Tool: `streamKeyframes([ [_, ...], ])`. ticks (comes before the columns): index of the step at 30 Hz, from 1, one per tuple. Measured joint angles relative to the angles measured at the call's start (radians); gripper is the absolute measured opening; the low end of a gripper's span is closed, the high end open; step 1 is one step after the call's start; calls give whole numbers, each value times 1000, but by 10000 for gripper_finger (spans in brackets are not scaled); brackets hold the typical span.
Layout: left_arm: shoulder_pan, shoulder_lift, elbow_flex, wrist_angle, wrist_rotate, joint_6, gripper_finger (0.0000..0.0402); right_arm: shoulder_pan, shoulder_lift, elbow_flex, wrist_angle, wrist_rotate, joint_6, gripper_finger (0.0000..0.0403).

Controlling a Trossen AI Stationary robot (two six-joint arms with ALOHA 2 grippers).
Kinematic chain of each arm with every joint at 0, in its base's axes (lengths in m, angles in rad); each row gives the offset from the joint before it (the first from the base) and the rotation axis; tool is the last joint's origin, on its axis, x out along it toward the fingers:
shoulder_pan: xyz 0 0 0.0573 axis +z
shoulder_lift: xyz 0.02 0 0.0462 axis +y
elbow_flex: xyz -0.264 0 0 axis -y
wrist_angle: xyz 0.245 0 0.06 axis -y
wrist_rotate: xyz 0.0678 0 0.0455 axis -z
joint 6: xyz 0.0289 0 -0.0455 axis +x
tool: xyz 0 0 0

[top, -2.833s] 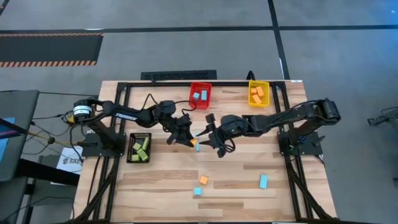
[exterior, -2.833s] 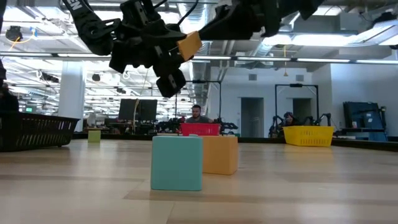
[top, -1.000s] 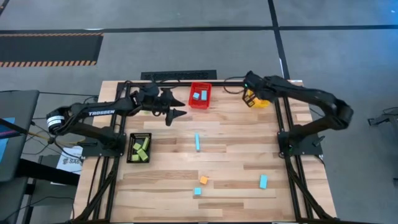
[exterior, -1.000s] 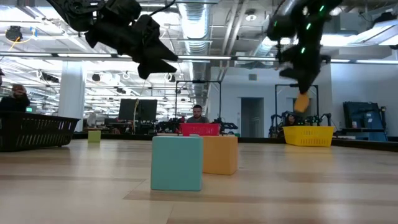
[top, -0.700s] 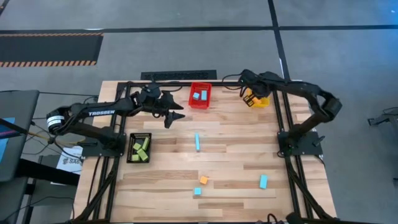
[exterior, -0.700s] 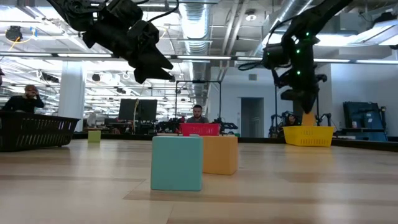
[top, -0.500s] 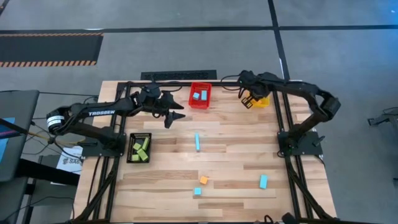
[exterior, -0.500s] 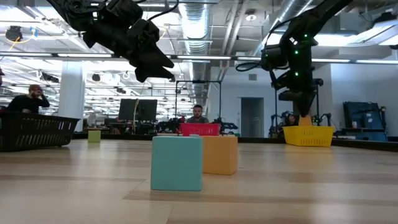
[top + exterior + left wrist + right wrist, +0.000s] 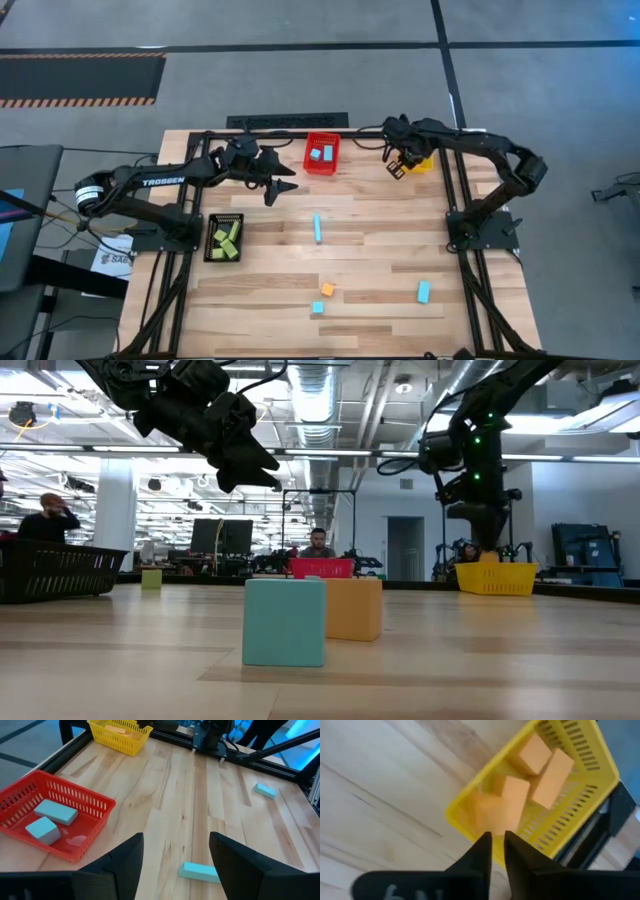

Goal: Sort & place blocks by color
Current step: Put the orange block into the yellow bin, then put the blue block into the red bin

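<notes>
Nearest the table's front edge, a light blue cube [image 9: 317, 308] is sitting flat on the pale, banded wood of the table [image 9: 260, 300], with an orange cube [image 9: 327, 289] just beside it at about 1 o'clock. In the low view the same pair are standing side by side, matte and square-edged. Off toward 3 o'clock a light blue bar [image 9: 423, 292] is lying with its long axis running roughly front to back.

Farther in, near the table's middle, a second light blue bar [image 9: 318, 228] is lying flat, its long axis also running front to back. At 9 o'clock from it the black mesh bin [image 9: 224, 238] is holding several lime green blocks [image 9: 230, 236], lying at mixed angles.

Beyond that, the left gripper [image 9: 285, 186] is hanging over bare wood, its smooth dark fingers [image 9: 240, 865] standing wide apart around nothing.

At the far edge the red lattice bin [image 9: 321, 153] is holding two light blue blocks [image 9: 320, 153], one cube and one bar. At 3 o'clock from it the yellow lattice bin [image 9: 417, 150] is holding orange blocks [image 9: 540, 765], blunt-cornered bars and cubes lying loosely. The right gripper [image 9: 397, 165] is hovering at that bin's near rim, its fingers [image 9: 479, 855] showing only a narrow gap and gripping nothing.
</notes>
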Motion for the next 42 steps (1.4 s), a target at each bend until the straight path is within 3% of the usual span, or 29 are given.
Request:
streamKeyframes([
  [8,-5,0,0,-30,1,3,212,31,-31,0,-29,-10,-1,163],
  [13,-43,1,0,-44,59,119,212,106,-169,0,-41,-158,43,205],
  [19,-143,6,-31,-41,65,347,212,327,-342,0,70,-150,111,219],
  [22,-203,9,-40,-45,50,491,212,467,-372,0,149,-145,119,216],
  [25,-252,41,-30,9,33,529,212,598,-372,0,195,-125,119,210],
  [29,-288,157,75,2,36,582,212,749,-329,0,220,-47,119,198],
  [33,-305,306,229,-145,78,729,212,858,-288,-1,222,-1,128,181],
  [42,-301,592,554,-514,112,1027,211,959,-305,-7,100,16,291,150],
])
